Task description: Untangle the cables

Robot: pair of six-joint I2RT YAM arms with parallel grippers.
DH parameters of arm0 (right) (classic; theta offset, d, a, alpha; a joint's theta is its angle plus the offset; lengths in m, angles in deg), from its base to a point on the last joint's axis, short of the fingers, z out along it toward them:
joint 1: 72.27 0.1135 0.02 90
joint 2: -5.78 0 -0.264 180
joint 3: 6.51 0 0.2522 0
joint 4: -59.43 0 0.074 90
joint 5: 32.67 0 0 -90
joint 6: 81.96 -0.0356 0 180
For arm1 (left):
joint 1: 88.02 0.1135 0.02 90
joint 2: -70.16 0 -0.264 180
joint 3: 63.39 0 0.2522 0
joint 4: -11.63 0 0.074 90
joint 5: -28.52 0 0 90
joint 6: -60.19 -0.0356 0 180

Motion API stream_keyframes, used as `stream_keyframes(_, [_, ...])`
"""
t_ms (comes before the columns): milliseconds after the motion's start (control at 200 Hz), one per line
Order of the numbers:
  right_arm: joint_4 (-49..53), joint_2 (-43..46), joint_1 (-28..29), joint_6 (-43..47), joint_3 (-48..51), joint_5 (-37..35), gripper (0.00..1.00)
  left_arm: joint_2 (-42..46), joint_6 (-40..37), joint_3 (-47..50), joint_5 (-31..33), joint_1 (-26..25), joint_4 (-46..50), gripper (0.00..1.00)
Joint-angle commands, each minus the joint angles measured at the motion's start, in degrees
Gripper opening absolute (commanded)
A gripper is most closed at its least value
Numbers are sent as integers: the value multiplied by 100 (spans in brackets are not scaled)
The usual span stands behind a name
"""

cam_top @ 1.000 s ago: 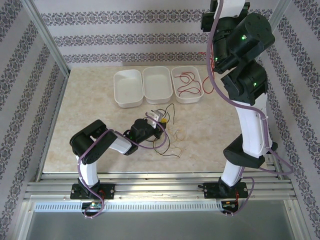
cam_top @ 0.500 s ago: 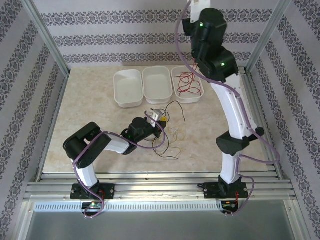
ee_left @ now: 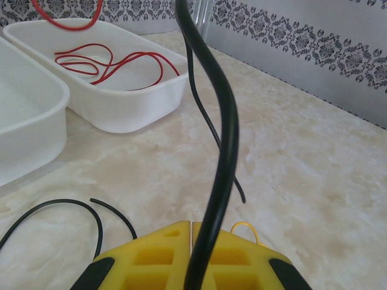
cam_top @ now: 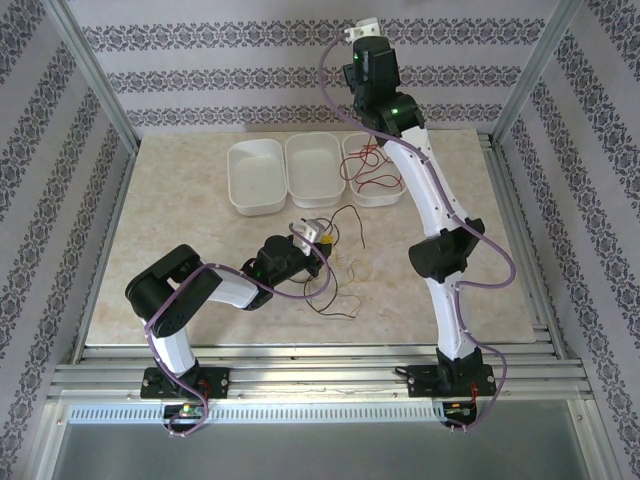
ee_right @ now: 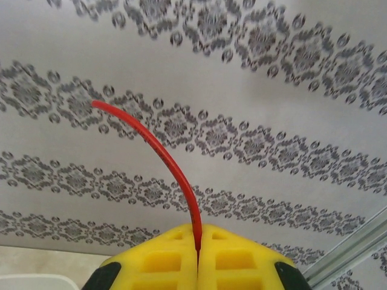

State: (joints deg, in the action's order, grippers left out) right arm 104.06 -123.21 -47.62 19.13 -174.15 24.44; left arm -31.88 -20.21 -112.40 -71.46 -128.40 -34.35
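Pinching a black cable (ee_left: 227,133) near the rightmost tray (ee_left: 121,112), left gripper (ee_left: 192,226) is closed tight, and right gripper (ee_right: 198,232) is clamped on a red cable (ee_right: 163,157) up above it.

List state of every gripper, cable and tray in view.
Left gripper: shut on a thin black cable, low over the table.
Right gripper: shut on a thin red cable, raised high.
Left white plastic tray: empty.
Middle white plastic tray: empty.
Right white plastic tray: holds loose red cables.
Other black cables: loose on the table.
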Motion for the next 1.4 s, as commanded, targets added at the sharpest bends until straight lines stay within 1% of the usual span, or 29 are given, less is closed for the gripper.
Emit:
stream_keyframes(0, [-134,-127,-134,-323,-257,96,0,80,-73,45,77,65,8,0])
stream_keyframes(310, [44,-612,-434,-605,-221,267,0,-27,2,32,78,74,-28,0])
stream_keyframes(475, [109,-756,-518,-680,10,411,0,-69,39,29,80,83,-22,0])
stream_keyframes(685, [506,-1044,-661,-843,57,629,0,-71,85,49,99,84,-53,0])
stream_keyframes(934, [842,-1353,-782,-921,315,1021,0,-88,120,54,98,101,-47,0])
stream_keyframes(1174, [1556,-1763,-917,-1091,317,1556,0,-104,138,60,114,101,-49,0])
stream_keyframes(1394, [1683,-1946,-937,-1068,493,1917,0,-192,207,-6,75,106,-53,0])
